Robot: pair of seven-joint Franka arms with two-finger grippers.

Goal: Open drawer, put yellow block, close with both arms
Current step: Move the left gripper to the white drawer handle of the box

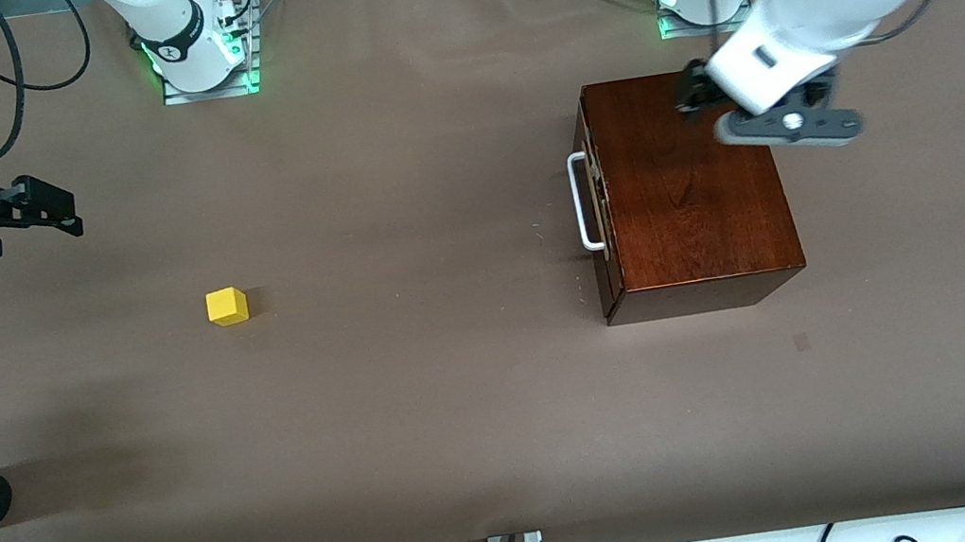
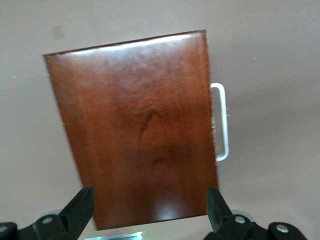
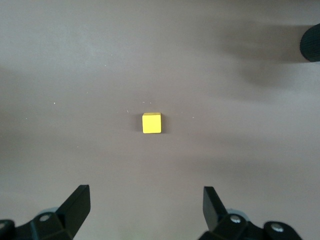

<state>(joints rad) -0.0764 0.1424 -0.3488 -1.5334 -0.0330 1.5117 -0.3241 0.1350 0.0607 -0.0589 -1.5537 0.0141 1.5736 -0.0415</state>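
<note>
Yellow block (image 1: 227, 306) sits alone on the brown table (image 1: 427, 413), toward the right arm's end. Farther from the camera, toward the left arm's end, stands the wooden box (image 1: 685, 188), its drawer (image 1: 595, 197) shut, white handle (image 1: 583, 202) facing the block. Left gripper (image 1: 695, 94) hangs over the box, jaws wide. Right gripper (image 1: 58, 212) hangs above bare table, jaws wide, empty.

You have bare table (image 1: 462, 389) on every side of the yellow block (image 1: 227, 306), so a gripper can come down on it unhindered. The drawer (image 1: 598, 196) is shut in its wooden box (image 1: 691, 192); its handle (image 1: 582, 203) faces open table toward the right arm's end.
</note>
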